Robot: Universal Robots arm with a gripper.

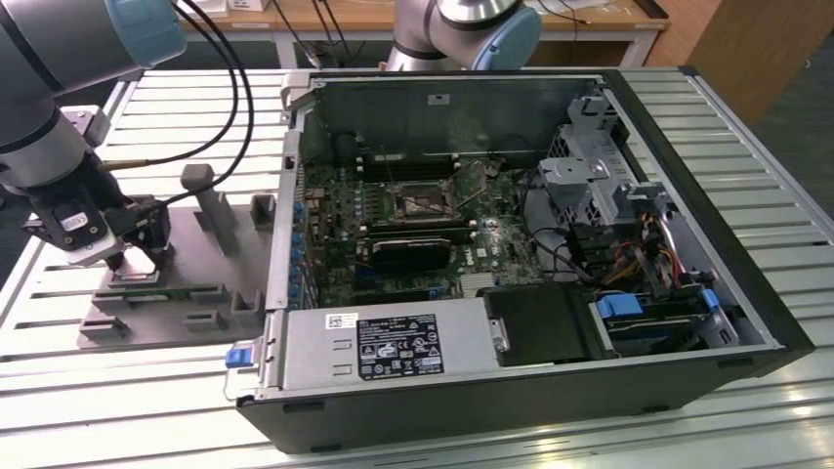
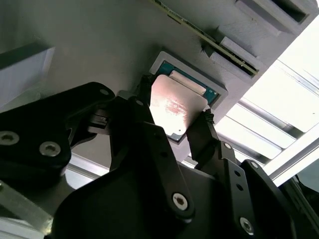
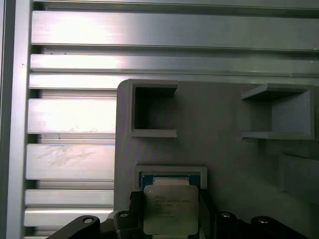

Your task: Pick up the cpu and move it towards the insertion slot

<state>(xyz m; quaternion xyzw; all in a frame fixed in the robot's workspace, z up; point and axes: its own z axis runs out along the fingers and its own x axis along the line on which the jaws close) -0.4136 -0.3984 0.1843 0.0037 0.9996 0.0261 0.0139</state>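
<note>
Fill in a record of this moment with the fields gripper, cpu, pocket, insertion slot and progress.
gripper: shut on two opposite edges of the cpu, over the grey fixture
cpu: silvery top showing, still seated in its pocket
pocket: pale square frame in the fixture
insertion slot: inside the open computer case, off to the exterior view's right
progress: cpu gripped, not yet at the slot

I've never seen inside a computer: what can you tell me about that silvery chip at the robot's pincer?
The cpu is a thin, flat square with a shiny silvery metal top bearing faint print and a pale green edge. The pincer has its two black fingers pressed on opposite sides, gripping it while it still sits in a recessed pocket in the grey holder.
</note>
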